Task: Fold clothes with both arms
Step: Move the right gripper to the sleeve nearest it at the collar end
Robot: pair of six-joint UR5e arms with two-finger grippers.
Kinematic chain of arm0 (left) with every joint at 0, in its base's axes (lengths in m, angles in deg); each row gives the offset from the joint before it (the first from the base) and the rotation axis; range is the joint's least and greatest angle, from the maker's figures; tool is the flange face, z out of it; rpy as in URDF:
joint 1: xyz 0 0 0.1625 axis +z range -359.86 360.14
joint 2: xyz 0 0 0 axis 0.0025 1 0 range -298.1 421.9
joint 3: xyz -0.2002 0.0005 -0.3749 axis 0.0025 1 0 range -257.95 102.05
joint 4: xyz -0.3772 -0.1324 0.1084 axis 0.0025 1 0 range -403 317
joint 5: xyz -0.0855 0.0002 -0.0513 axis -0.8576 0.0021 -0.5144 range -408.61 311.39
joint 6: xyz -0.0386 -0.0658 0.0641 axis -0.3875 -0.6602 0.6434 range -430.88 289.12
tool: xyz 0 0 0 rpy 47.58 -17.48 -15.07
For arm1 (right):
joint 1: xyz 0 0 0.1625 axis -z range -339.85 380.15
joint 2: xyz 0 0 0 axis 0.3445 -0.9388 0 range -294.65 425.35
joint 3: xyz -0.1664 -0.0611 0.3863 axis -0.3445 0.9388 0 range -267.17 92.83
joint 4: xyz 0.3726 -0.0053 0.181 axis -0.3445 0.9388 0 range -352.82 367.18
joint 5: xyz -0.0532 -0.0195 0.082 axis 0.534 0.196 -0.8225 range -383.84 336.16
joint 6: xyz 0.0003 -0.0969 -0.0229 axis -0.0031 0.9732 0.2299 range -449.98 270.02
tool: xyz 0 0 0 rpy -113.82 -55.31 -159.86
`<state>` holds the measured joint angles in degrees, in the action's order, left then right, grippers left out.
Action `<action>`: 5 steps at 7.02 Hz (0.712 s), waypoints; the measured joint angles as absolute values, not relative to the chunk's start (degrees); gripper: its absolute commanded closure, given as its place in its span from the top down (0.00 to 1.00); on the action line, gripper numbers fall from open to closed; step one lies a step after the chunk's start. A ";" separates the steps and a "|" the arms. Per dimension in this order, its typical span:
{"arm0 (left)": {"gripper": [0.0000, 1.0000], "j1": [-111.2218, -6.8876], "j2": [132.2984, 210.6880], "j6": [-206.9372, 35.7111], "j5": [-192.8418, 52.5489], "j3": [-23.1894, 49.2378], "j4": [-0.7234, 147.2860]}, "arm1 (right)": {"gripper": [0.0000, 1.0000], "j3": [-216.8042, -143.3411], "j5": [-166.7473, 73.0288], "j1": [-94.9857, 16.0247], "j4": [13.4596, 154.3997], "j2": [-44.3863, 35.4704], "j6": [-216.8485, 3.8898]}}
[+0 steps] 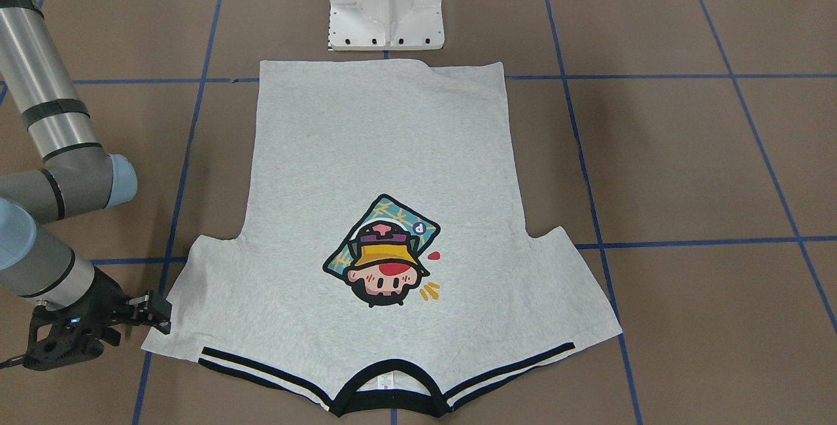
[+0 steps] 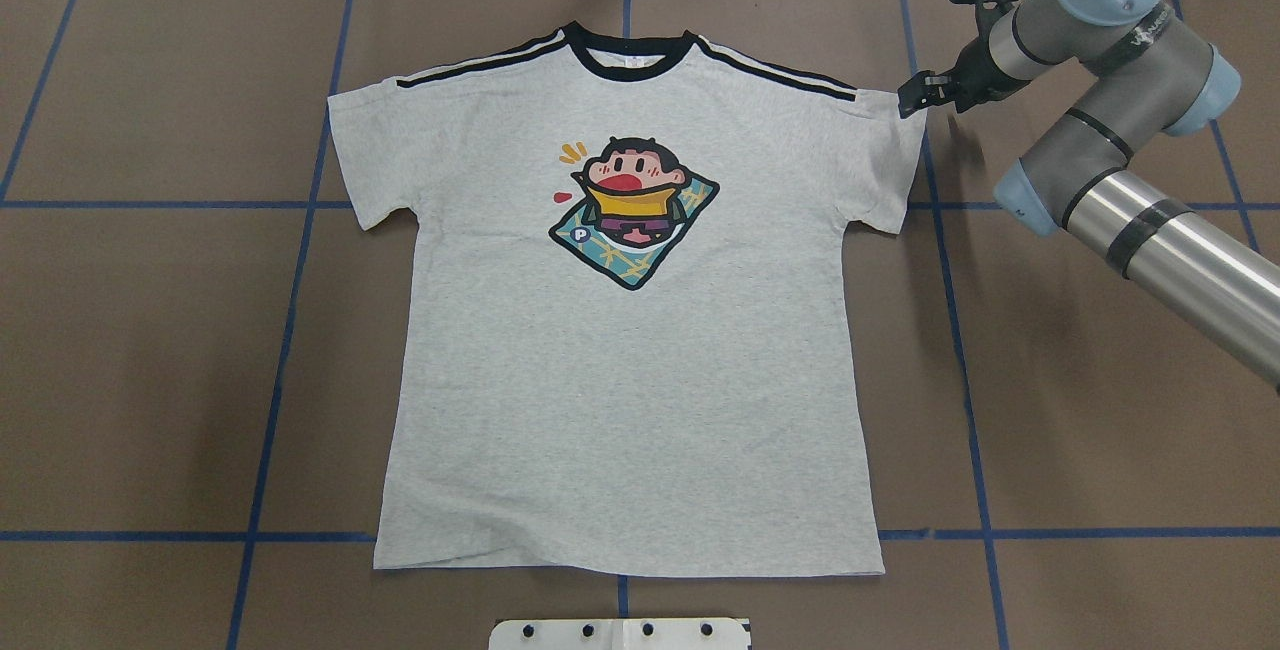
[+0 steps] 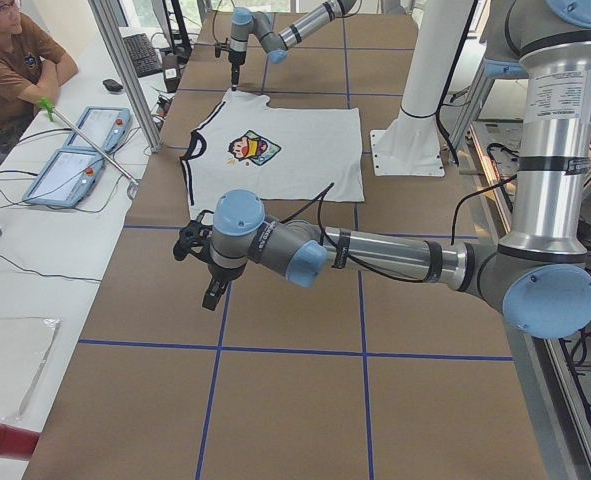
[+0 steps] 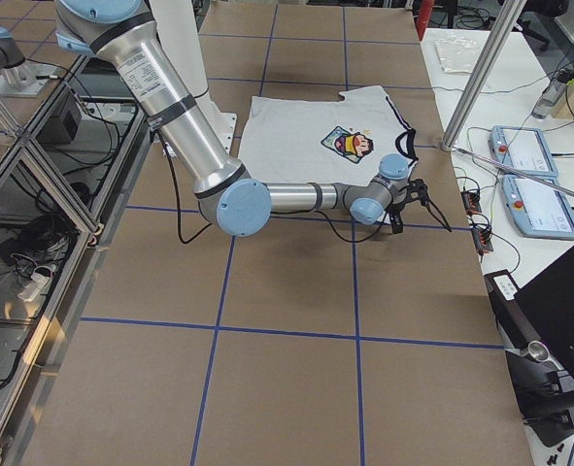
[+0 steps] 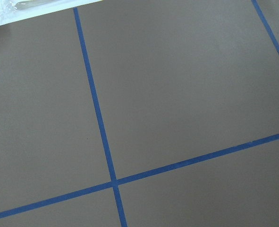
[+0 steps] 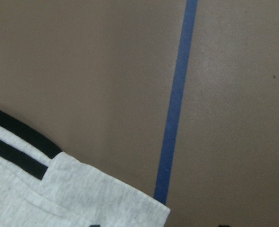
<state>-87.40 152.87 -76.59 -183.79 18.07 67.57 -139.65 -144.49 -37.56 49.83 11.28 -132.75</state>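
Brown blue-gridded bench, carrying flat, print-up light grey short-sleeved T-shirt. Likely soft, light, limp: best pinched at sleeve corner. Black right hand spread open, empty, at shirt's sleeve tip; left hand well off shirt, opening not discernible.

Grey T-shirt lies flat, seemingly unfolded, print up.

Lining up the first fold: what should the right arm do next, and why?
Probably lower the right gripper and close it on the sleeve corner of the T-shirt. Its fingertips look open on either side of that corner in the wrist view, and the shirt lies flat and unfolded.
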 measured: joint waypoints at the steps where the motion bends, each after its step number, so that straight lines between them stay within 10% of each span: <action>1: 1.00 -87.40 152.98 -76.62 -183.79 18.09 67.57 | 0.66 -138.03 -144.11 -37.50 49.29 12.21 -132.66; 5: 1.00 -87.40 153.12 -76.68 -183.79 18.09 67.57 | 0.61 -136.24 -143.18 -37.35 50.05 14.03 -132.05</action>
